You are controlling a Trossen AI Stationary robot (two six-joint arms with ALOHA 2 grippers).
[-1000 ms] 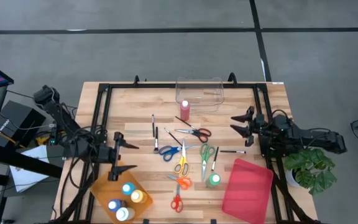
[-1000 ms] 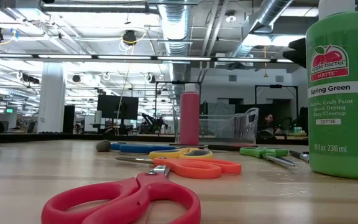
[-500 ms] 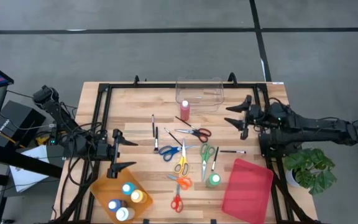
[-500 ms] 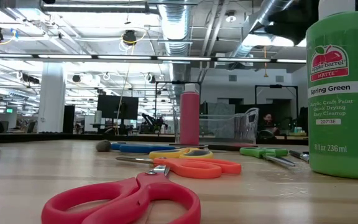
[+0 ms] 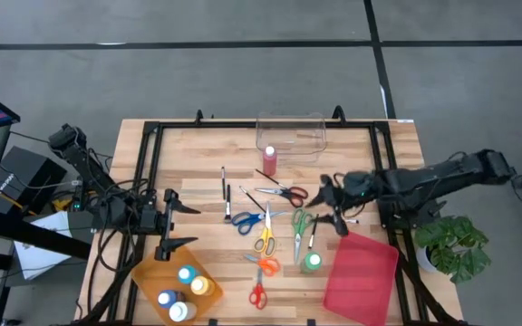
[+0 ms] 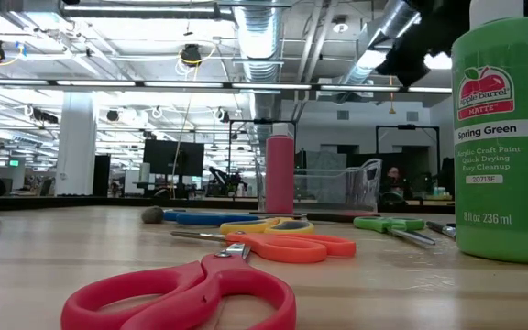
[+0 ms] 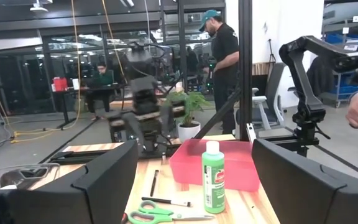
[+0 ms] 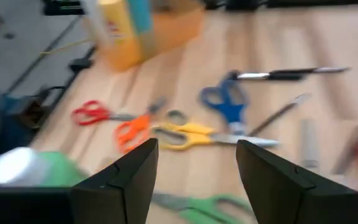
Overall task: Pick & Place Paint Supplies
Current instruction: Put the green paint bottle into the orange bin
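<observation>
Paint supplies lie on the wooden table. A red bottle (image 5: 269, 161) stands at the far middle and a green bottle (image 5: 312, 262) near the front. Several scissors lie flat between them, among them blue (image 5: 247, 222), yellow (image 5: 265, 237) and green (image 5: 299, 226). Thin dark brushes (image 5: 226, 192) lie beside them. My right gripper (image 5: 328, 207) hangs open above the table just right of the green scissors, tipped down; its wrist view looks down on the scissors (image 8: 185, 135). My left gripper (image 5: 187, 225) waits open at the table's left, clear of everything.
An orange tray (image 5: 148, 276) with several bottles stands at the near left. A red tray (image 5: 361, 272) lies at the near right and a clear bin (image 5: 290, 136) at the far middle. A black frame runs along the table's edges. People show in the room beyond.
My right gripper has swung from the table's right edge toward the middle, out over the table beside the green scissors, and has tipped downward. The left arm and all the supplies have stayed put.
</observation>
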